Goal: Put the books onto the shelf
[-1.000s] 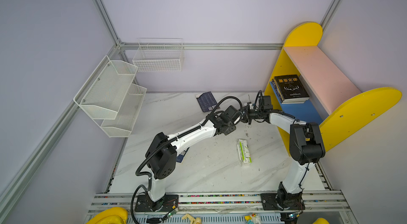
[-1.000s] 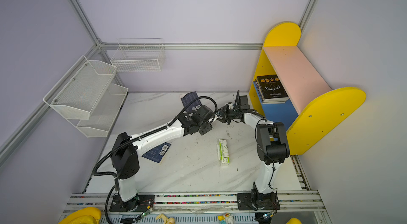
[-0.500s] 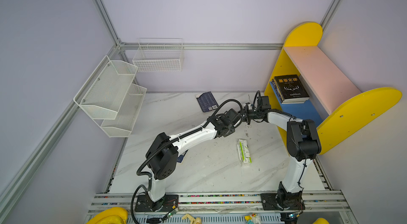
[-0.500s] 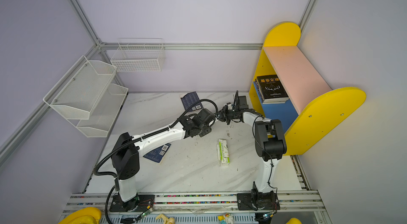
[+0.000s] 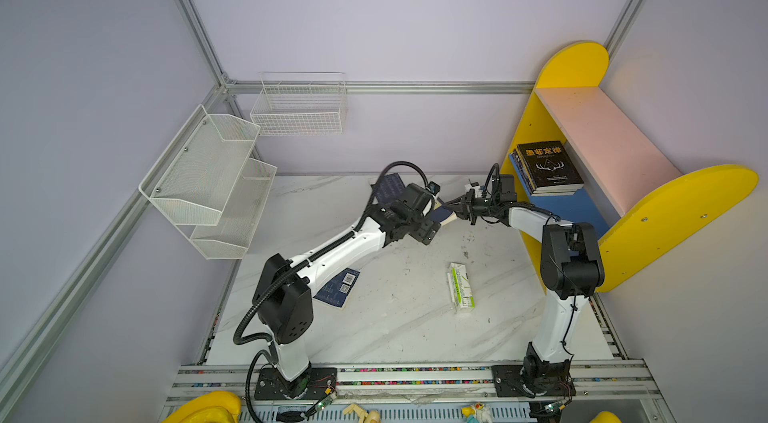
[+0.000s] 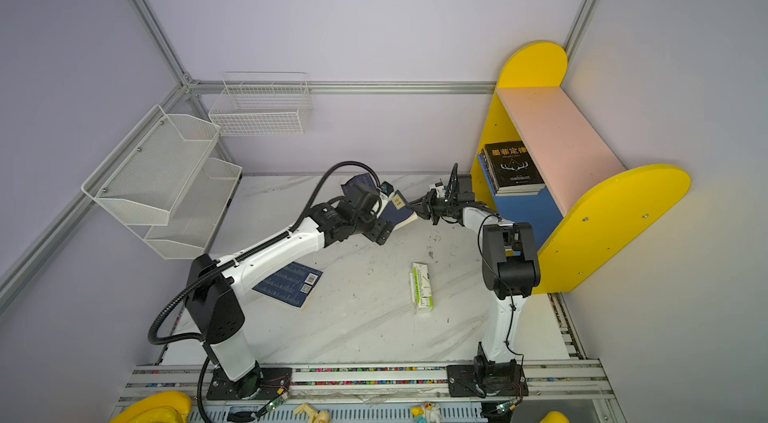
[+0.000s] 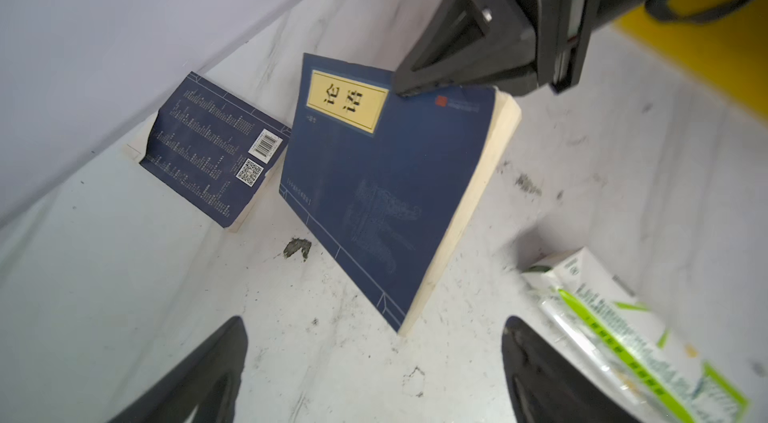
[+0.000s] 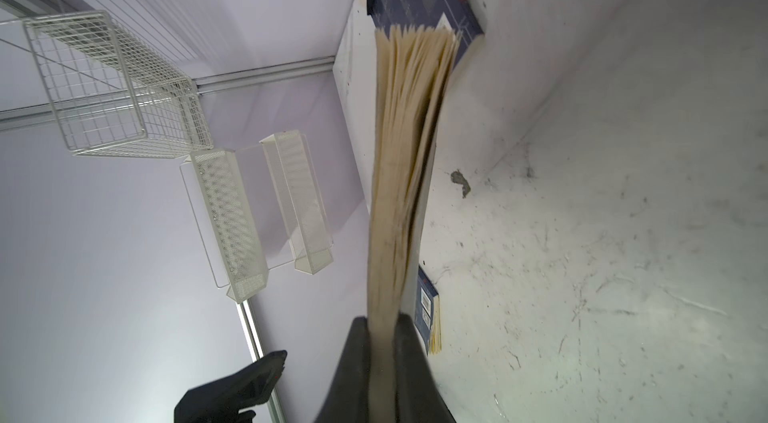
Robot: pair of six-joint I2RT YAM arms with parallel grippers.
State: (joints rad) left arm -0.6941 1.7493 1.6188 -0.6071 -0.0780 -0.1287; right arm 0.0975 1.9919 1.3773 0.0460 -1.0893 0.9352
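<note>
Looked down on a white worktop (image 5: 395,329), grey-veined and scuffed with dark marks, closed in by plain lilac walls and aluminium framing. Found a white mesh rack (image 5: 208,175) on the wall at nine o'clock and a white wire basket (image 5: 299,105) on the back wall at eleven. Found the shelf (image 5: 602,138) along the three o'clock edge, with yellow rounded ends, a pink upper board and a blue lower one.

Turned then to the writing. Saw a navy book (image 6: 291,286) lying flat at eight o'clock, partly under the left arm, with a barcode and a QR code; could not read its fine print. Saw a second navy book (image 7: 208,146) at twelve o'clock by the back wall, also with a barcode and a QR code, and with a curled cover corner. Found the left gripper (image 7: 374,337) near the middle, with jaws spread wide and nothing between them. Noted the held book (image 7: 386,192) tilted and clear of the worktop towards twelve o'clock, navy, with a yellow label (image 7: 347,103) reading 论语 and a small red seal. Found the right gripper (image 8: 381,319) with jaws clamped tight on that book's page edge. Passed a green-and-white carton (image 5: 460,288) lying at four o'clock, with print too blurred to read. Ended at a black book (image 5: 546,167) topping a small stack on the blue board at two o'clock, titled 墨菲定律 above an antler drawing.
</note>
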